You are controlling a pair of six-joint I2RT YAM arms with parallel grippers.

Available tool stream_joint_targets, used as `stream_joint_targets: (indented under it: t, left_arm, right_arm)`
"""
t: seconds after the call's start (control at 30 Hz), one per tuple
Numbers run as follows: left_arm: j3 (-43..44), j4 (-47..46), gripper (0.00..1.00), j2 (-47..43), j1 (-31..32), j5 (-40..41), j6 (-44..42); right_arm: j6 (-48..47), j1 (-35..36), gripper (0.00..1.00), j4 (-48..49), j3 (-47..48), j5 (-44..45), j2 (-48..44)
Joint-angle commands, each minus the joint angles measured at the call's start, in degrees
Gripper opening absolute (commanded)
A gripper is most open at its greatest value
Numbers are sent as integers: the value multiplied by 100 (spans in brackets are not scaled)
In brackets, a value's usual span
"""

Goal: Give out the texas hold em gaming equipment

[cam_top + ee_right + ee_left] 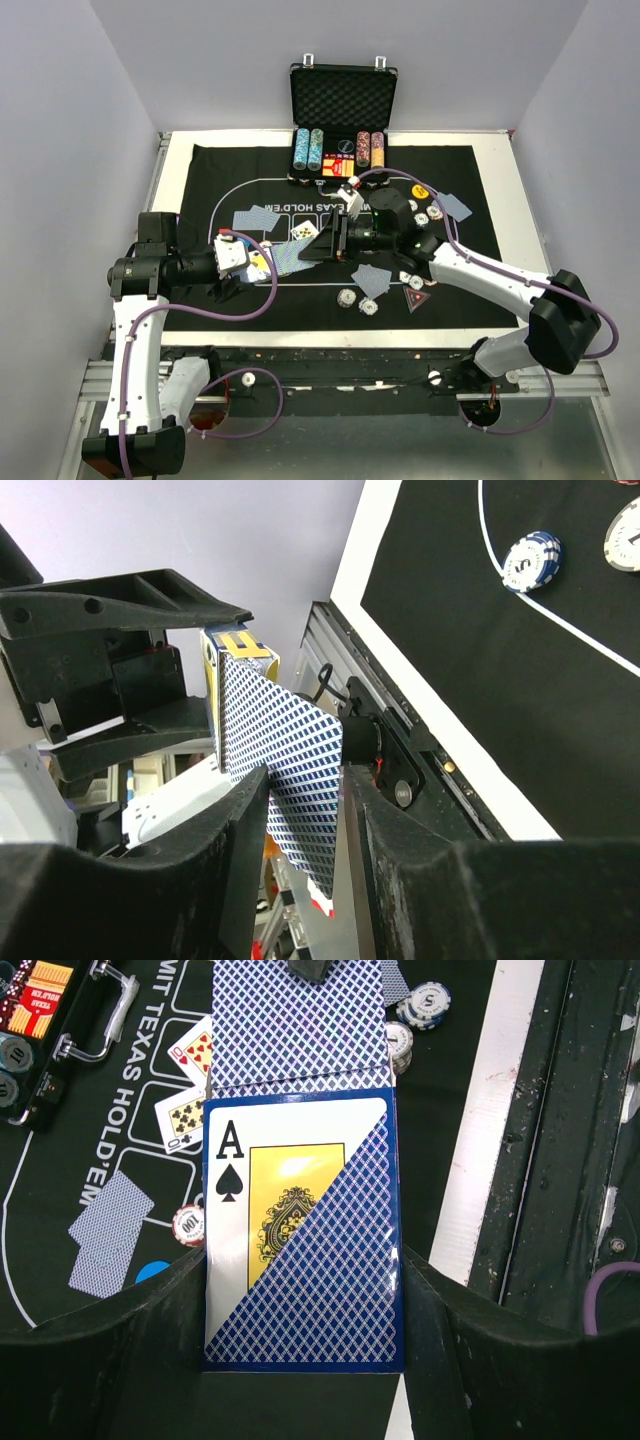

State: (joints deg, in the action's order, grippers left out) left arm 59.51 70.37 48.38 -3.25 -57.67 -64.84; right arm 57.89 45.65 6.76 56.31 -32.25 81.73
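My left gripper is shut on a deck of cards in an ace-of-spades box, held above the mat's left part. A blue-backed card sticks out of the deck's far end. My right gripper is closing on that card; from above its tips meet the card. Face-down cards, two face-up cards, striped chips, a red triangular marker and a yellow button lie on the mat.
The open black case with chip rows stands at the mat's far edge. The black mat covers a white board. In the left wrist view a 100 chip, a blue button and chips lie beyond the deck.
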Motion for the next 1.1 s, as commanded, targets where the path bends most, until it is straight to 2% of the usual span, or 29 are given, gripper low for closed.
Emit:
stream_joint_targets:
  t: [0.0,0.23,0.4,1.07]
  left_arm:
    - [149,-58,45,-66,17,-341,-2]
    - [105,-93,45,-66,17,-341,6]
    - [96,-102,45,-48,26,-359,6]
    - [-35,-208,44,-30,17,-482,-2]
  right_arm:
    - [-14,-56,42,-236,-103,8,-193]
    - [-76,-170,32,-413,-42,-9,-360]
    - [-76,-179,30,-430,20,-80,-404]
    - [-322,-337,34,-1098,494,-431,-571]
